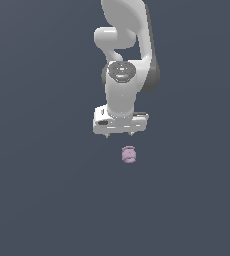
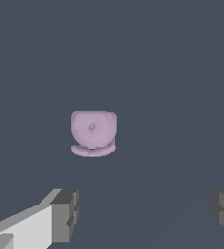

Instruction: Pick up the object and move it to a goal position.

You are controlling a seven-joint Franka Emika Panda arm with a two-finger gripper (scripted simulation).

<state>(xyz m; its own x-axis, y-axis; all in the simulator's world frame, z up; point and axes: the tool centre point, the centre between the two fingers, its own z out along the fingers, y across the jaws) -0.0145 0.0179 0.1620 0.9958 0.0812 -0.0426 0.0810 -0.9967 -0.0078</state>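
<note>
The gripper [image 1: 119,134] points downward with its jaws spread wide apart and nothing between them — in the wrist view the two grey fingertips [image 2: 65,214] stand far to either side. The pale pink-lilac object [image 1: 129,154] lies just below the jaws in the exterior view, apart from them and slightly toward that view's right. Around it the surface [image 1: 47,200] is a flat, uniform slate blue — no edge, wall or horizon can be made out.
</note>
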